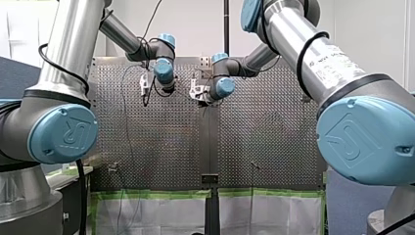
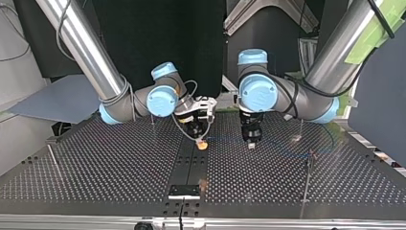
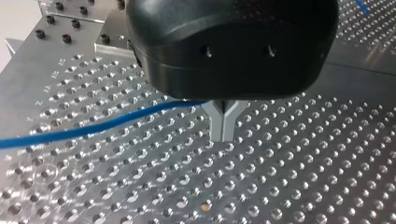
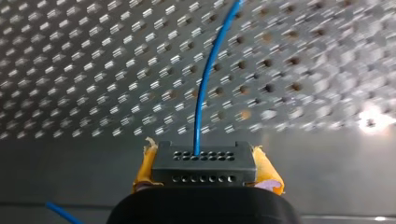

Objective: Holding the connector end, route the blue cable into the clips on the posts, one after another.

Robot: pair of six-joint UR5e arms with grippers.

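In the right wrist view my right gripper [image 4: 204, 161] is shut with its yellow pads [image 4: 145, 163] on a black connector [image 4: 204, 165]. The blue cable [image 4: 205, 88] leaves the connector and runs ahead over the perforated table. My left gripper [image 3: 223, 133] has its metal fingers shut just above the plate, and the blue cable [image 3: 102, 125] runs into the fork at their base. In the top view my right gripper [image 2: 202, 143] and my left gripper [image 2: 251, 142] hang side by side near the table's middle, and the cable [image 2: 287, 145] trails off to the view's right.
Thin posts stand on the perforated table [image 2: 119, 167]: one at the top view's left [image 2: 51, 154], one at its right [image 2: 309, 165], another further back [image 2: 300, 128]. A black bracket [image 2: 184, 190] sits at the table's edge nearest the top view's camera.
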